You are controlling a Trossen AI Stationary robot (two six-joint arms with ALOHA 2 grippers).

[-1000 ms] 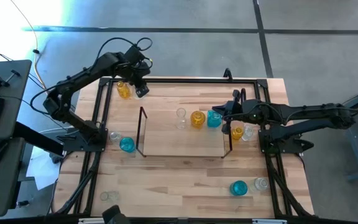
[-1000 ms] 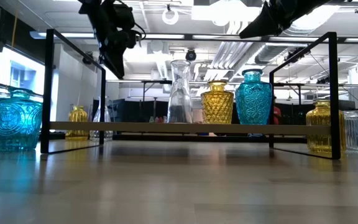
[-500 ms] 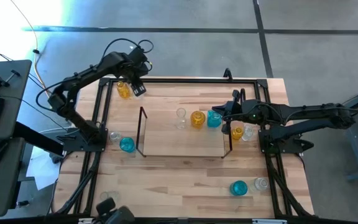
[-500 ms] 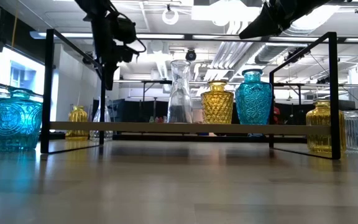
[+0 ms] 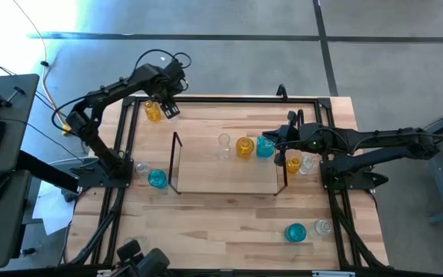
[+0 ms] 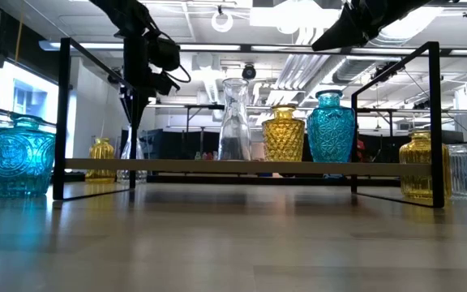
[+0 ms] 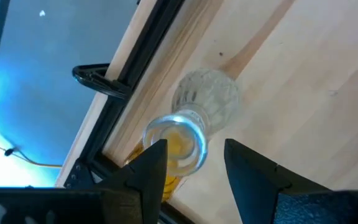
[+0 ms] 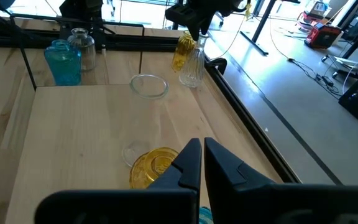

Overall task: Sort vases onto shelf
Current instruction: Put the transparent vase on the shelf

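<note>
My left gripper (image 7: pixel 194 165), fingers spread, hangs over 1 clear narrow-necked glass vase (image 7: pixel 194 121) beside an amber vase (image 5: pixel 153 112), upper left of the high view. Thin, slick, light glass, I judge; I'd pinch its neck. Right gripper (image 8: pixel 202 163) looks pressed together over the low wire-ended shelf (image 5: pixel 206 181).

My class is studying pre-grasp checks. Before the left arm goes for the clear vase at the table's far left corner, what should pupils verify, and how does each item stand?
1. Left gripper open: ok, fingers apart.
2. Gripper lined up with the clear vase: ok, its mouth shows between the fingers.
3. Fingers clear of the amber vase close beside it: cannot tell.
4. Free room on the shelf: ok, its three vases stand toward the right end.
5. Right gripper out of the way: ok, it hovers shut over the shelf's right end.
</note>
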